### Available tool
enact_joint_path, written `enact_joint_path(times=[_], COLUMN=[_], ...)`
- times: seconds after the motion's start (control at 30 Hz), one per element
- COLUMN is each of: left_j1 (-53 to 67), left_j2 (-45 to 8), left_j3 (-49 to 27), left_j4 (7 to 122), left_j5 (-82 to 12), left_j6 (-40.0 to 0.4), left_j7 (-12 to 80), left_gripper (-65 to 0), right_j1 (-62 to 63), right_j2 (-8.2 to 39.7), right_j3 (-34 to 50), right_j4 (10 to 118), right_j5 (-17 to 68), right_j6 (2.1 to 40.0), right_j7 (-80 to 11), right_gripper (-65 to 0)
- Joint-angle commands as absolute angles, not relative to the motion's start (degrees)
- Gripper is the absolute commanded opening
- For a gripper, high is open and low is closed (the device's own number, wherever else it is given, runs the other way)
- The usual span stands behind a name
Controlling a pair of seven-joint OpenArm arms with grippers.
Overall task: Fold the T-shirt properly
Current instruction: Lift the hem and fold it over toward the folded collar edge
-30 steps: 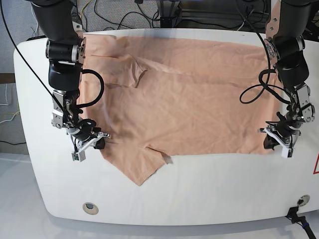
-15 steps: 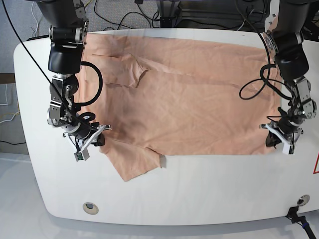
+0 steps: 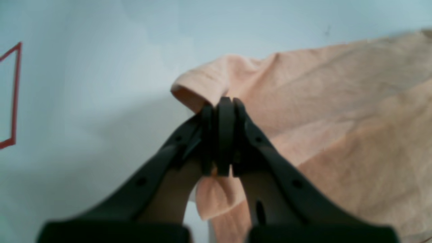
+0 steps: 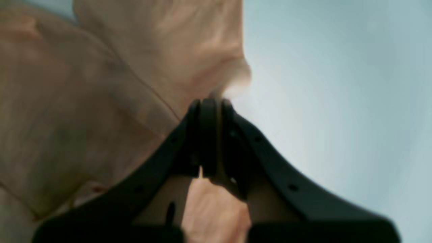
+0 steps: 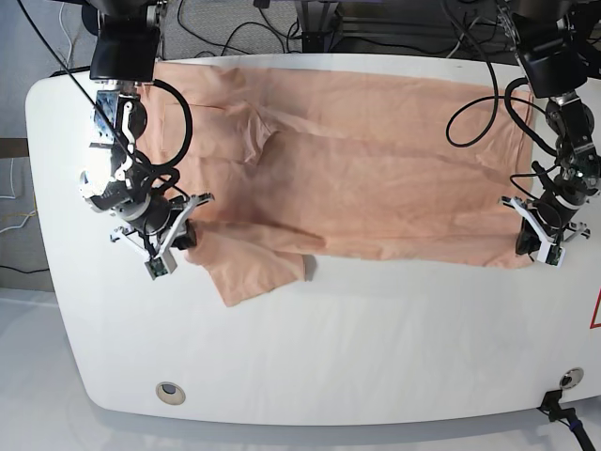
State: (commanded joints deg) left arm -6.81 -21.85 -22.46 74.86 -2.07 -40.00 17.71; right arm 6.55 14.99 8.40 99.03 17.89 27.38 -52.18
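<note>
You have the peach-pink T-shirt [image 5: 357, 164] spread wide across the far half of the white table [image 5: 376, 357], its near edge wrinkled. Its near hem corner is pinched and raised off the table on one side, and a sleeve [image 5: 255, 266] hangs forward at the other.

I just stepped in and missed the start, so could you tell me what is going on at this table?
A two-armed robot is folding a peach-pink cotton T-shirt spread on the white table. The left gripper is shut on the near hem corner, and the right gripper is shut on the edge by the near sleeve. The near edge is lifted; the far side is already folded in.
</note>
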Motion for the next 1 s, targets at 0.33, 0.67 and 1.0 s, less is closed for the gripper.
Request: enact_joint_path(times=[0.33, 0.67, 1.0], left_j1=[2.33, 9.45, 14.02], left_j2=[-22.02, -23.52, -23.34], left_j3=[-24.92, -29.67, -29.41], left_j4=[83.30, 85.23, 87.52], left_j5=[-2.07, -2.07, -1.63], left_j6=[-40.00, -40.00, -40.00], left_j7=[17.80, 17.80, 17.80], left_gripper=[-65.0, -65.0, -65.0], right_j1=[-0.48, -9.19, -12.26], right_j2=[15.08, 14.81, 14.73], right_j3=[13.05, 13.05, 12.79], right_j4=[110.90, 112.40, 112.66], right_j5=[17.89, 17.89, 17.89], right_j6=[27.65, 27.65, 27.74], right_j7=[-60.18, -60.26, -60.26], right_gripper=[-65.0, -65.0, -65.0])
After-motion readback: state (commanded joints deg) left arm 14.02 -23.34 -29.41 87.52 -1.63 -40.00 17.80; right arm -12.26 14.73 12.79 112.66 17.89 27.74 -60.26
